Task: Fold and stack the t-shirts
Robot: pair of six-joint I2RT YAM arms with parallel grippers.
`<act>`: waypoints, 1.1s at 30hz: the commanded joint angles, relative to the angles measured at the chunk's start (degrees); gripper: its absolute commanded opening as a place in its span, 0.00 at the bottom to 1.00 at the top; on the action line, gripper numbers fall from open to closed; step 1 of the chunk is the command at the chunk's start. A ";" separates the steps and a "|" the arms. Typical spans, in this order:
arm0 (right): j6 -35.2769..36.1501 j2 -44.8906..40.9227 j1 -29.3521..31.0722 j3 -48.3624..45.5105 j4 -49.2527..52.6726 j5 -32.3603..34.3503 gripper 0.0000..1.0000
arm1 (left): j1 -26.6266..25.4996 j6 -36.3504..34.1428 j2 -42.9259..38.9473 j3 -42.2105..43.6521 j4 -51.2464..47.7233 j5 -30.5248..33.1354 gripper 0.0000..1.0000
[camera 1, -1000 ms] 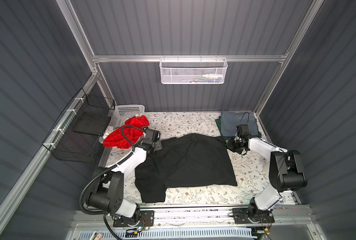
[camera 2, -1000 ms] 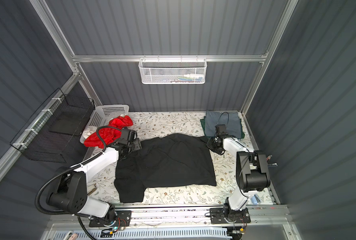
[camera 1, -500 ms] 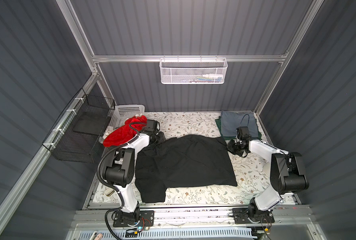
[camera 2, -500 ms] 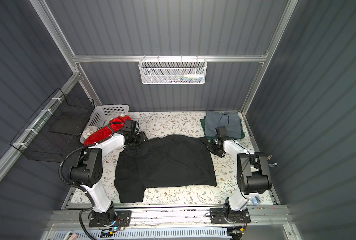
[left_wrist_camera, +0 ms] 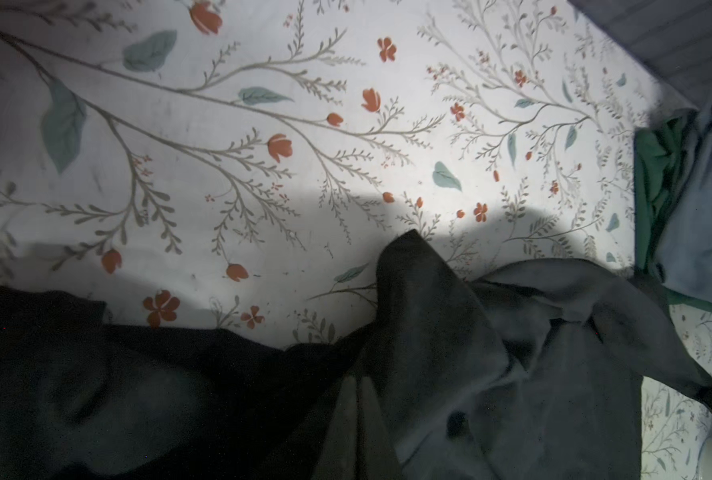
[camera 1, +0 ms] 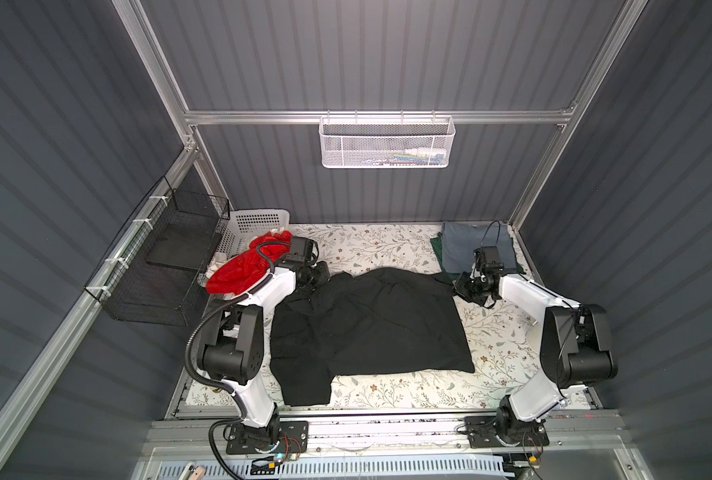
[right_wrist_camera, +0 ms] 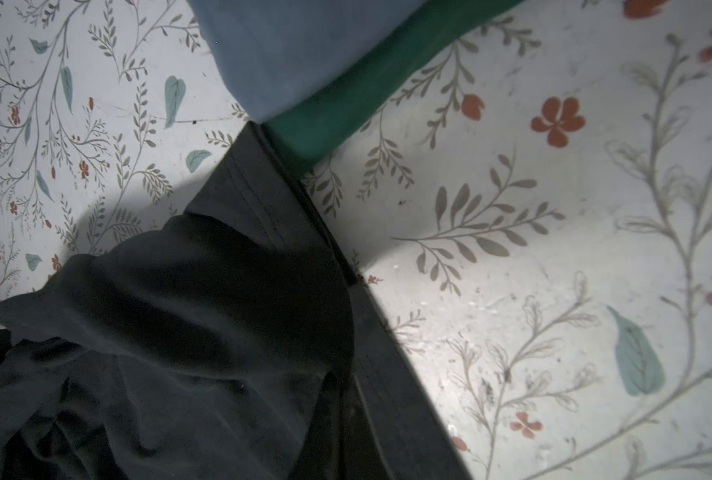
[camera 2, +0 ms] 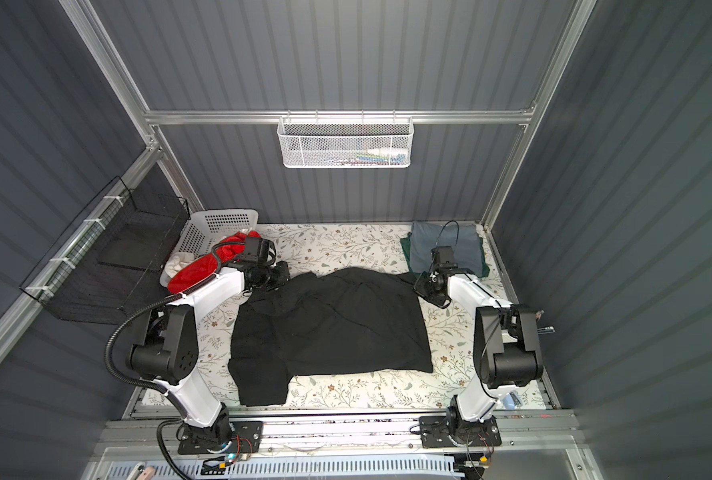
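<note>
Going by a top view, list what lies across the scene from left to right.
black wire rack → red t-shirt → black t-shirt → blue-grey t-shirt. The basket, the green shirt and both claws overlap these, so they are left out.

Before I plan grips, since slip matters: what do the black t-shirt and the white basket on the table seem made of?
Black t-shirt: soft matte cloth, likely cotton knit; loose wrinkles, stitched hem. White basket: probably stiff plastic; moulded walls with rows of holes.
</note>
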State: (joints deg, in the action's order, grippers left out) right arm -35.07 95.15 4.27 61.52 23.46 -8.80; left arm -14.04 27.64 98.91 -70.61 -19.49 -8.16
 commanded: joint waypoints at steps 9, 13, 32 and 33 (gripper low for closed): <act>4.56 3.81 0.21 13.97 6.81 0.41 0.00 | -0.11 -5.27 -3.09 -9.66 -4.18 11.54 0.00; 5.84 8.75 0.12 22.43 9.37 0.65 0.00 | 0.07 -10.22 0.35 -16.66 -1.74 16.92 0.00; 8.78 35.98 -1.16 63.48 24.08 -3.95 0.00 | 1.39 -21.66 27.31 -43.86 -3.14 14.91 0.00; 8.85 36.78 -1.34 65.03 24.76 -4.33 0.00 | 1.38 -21.42 28.09 -45.54 -4.09 14.42 0.00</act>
State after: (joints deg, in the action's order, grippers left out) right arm -27.00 130.52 3.81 121.89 44.66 -12.32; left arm -12.95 7.90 126.13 -110.83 -22.46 7.64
